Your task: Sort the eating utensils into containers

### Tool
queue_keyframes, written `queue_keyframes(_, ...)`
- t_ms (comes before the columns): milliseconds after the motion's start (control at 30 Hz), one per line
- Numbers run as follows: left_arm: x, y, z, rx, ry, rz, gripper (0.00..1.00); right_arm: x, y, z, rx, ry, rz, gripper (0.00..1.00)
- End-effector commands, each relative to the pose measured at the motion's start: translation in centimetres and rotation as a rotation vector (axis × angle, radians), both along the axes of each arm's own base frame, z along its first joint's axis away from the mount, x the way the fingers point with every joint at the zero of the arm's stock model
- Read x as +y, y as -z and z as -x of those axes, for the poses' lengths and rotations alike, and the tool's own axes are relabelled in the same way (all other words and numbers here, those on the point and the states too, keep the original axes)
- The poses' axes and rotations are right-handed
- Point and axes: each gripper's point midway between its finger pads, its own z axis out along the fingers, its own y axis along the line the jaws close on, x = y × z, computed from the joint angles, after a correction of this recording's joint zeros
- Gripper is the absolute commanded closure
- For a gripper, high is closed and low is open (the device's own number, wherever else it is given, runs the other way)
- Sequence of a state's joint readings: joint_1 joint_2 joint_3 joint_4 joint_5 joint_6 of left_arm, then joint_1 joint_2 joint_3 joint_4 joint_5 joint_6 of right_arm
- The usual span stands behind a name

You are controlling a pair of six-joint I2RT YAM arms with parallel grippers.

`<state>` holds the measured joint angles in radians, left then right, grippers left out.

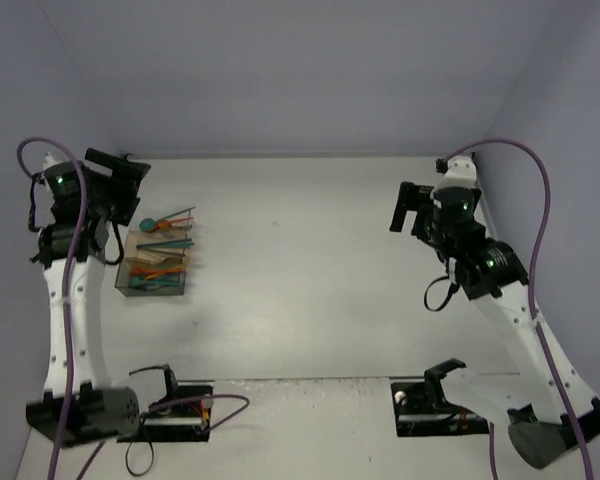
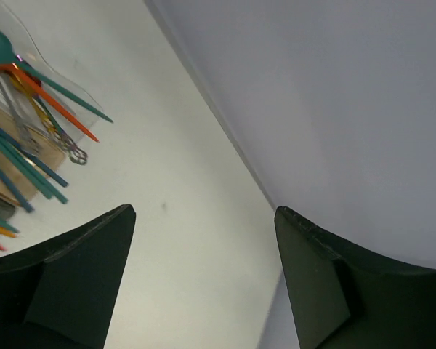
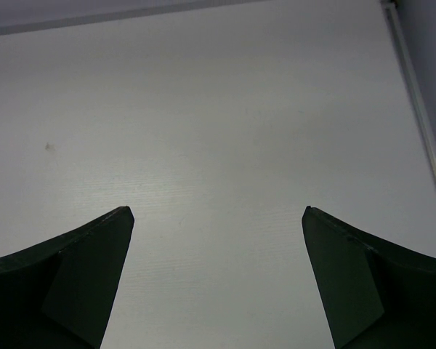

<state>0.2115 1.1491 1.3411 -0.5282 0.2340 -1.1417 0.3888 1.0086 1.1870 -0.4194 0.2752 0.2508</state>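
1. My left gripper (image 2: 203, 211) stood with jaws well apart and nothing between them. It hung over the far-left part of the bench (image 1: 310, 300), near the back wall.
2. The container (image 1: 145, 288) sat on the bench's left side, just beside that gripper. It was clear-walled with a tan base.
3. The eating utensils (image 2: 40, 123) lay in the container, ends poking past its rim (teal, orange and one metal piece distinguishable; compartments could not be told apart).
4. My right gripper (image 3: 218, 209) was wide open, holding nothing, over the bench's right side and well apart from the container.
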Motion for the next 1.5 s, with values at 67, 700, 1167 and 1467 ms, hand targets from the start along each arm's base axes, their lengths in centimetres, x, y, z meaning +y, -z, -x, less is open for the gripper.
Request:
queue_keyframes(67, 3.5, -2.6, 11.5, 0.102, 0.023, -0.682, 0.23, -3.7, -7.4, 2.6, -0.23, 0.134, 0.067, 0.0)
queue_keyframes(700, 5.8, -1.5, 28.1, 0.105, -0.073, -1.031, 0.08, -7.2, -10.0, 9.9, -0.423, 0.124, 0.052, 0.0)
queue_keyframes(1167, 5.4, 0.7, 32.1, 0.11, -0.076, -1.007, 0.08, -7.4, -9.5, 11.9, -0.47, 0.079, 0.002, 0.0)
queue_keyframes(1467, 5.5, 1.0, 32.6, 0.105, -0.1, -0.984, 0.08, -7.3, -9.5, 12.1, -0.473, 0.063, 0.001, 0.0)
